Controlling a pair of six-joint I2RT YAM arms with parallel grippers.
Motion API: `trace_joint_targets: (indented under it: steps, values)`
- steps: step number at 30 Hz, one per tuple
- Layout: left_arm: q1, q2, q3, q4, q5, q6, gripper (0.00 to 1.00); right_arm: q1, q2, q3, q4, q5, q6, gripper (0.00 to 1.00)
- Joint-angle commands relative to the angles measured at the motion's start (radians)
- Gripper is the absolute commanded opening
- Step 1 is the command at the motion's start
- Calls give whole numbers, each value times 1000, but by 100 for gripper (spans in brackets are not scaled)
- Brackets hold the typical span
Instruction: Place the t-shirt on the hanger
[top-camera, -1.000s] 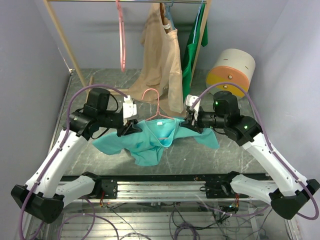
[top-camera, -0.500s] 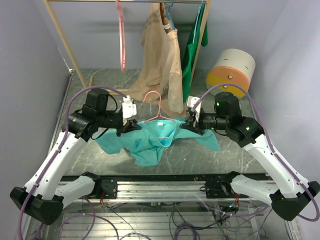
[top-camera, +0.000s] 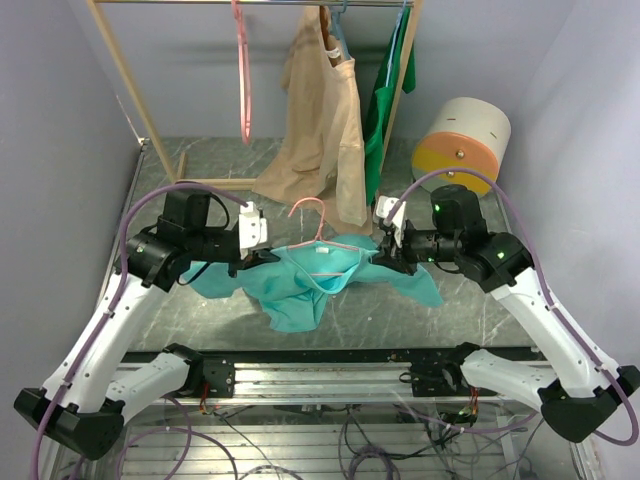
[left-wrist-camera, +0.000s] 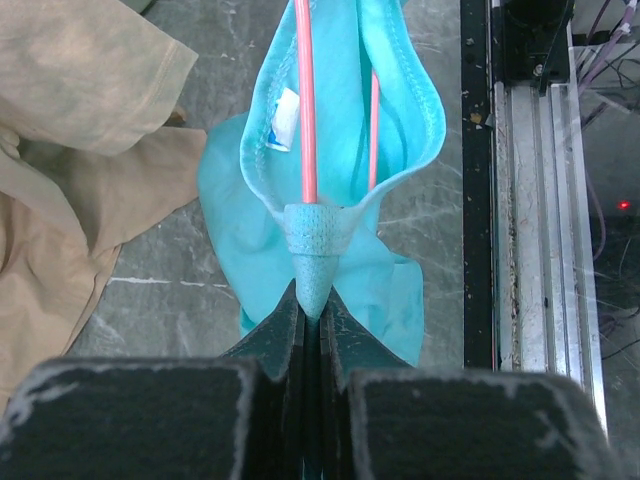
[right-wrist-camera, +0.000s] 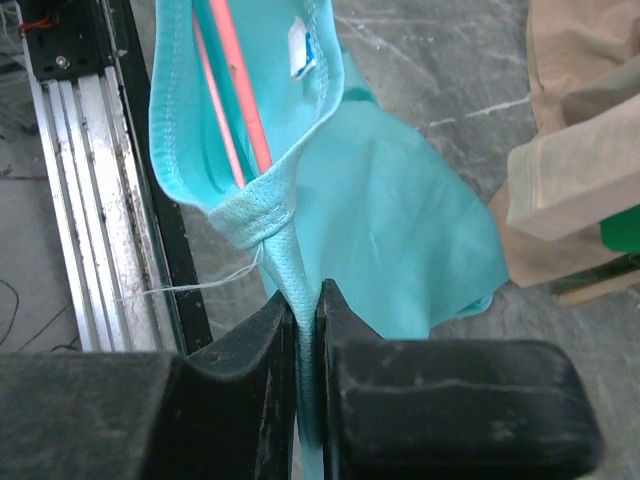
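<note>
The teal t-shirt hangs stretched between my two grippers above the table. A pink hanger sits inside its neck opening, hook sticking up. My left gripper is shut on the shirt's left shoulder seam, seen up close in the left wrist view, where the shirt drapes around the hanger's pink bars. My right gripper is shut on the right shoulder seam, seen up close in the right wrist view, with the shirt and the hanger bar ahead of it.
A wooden rack at the back holds a second pink hanger, a beige garment and a dark green garment. A cream and orange drum lies at the back right. The metal rail runs along the near edge.
Both grippers have barely moved, and the shirt's neck looks about the same over the hanger. The hanger's hook has shifted a little toward the right.
</note>
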Motion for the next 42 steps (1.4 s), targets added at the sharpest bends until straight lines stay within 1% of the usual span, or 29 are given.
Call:
trace_joint_targets:
  steps: [1, 4, 6, 9, 12, 15, 17, 18, 21, 24, 28, 33, 34, 35, 36, 37, 38, 41, 42]
  values:
    - [18, -25, 24, -62, 27, 50, 7, -39, -1, 33, -96, 65, -17, 9]
    - [24, -20, 25, -70, 31, 53, 7, -48, -3, 34, -110, 52, -21, 7]
    - [29, -17, 28, -81, 21, 64, 7, -54, -2, 42, -122, 51, -29, 0]
    - [42, -13, 28, -92, 3, 71, 7, -69, -11, 53, -107, 43, -32, 0]
    - [59, -6, 24, -88, 8, 60, 7, -85, -20, 64, -63, 0, -20, 0]
    - [73, 4, 33, -77, 62, 52, 7, -85, 3, 74, -38, -54, -9, 0]
    - [76, 13, 42, -58, 104, 47, 7, -85, 39, 77, -60, -85, -26, 0]
    - [76, 16, 46, -49, 122, 54, 7, -84, 60, 80, -77, -98, -39, 2]
    - [76, 21, 58, -18, 167, 57, 7, -85, 114, 87, -139, -145, -79, 15]
    - [76, 31, 80, -47, 189, 107, 7, -85, 124, 74, -128, -182, -88, 23]
    - [76, 44, 91, -44, 215, 124, 7, -86, 146, 60, -115, -222, -96, 30]
    - [76, 49, 86, 21, 233, 74, 7, -84, 179, 43, -107, -286, -99, 31]
    - [76, 50, 86, 29, 235, 67, 7, -84, 182, 33, -97, -293, -98, 30]
    - [76, 52, 85, 40, 238, 56, 7, -84, 184, 24, -89, -299, -96, 27]
    - [76, 56, 84, 50, 242, 48, 7, -84, 187, 17, -82, -305, -92, 19]
    - [76, 57, 83, 62, 243, 35, 7, -85, 192, 16, -82, -315, -96, 7]
    - [76, 57, 80, 75, 243, 24, 7, -86, 197, 20, -85, -320, -101, 0]
    - [76, 51, 73, 85, 215, 4, 7, -86, 183, 42, -76, -297, -91, 0]
    - [76, 50, 73, 69, 192, 15, 7, -112, 165, 45, -62, -288, -81, 0]
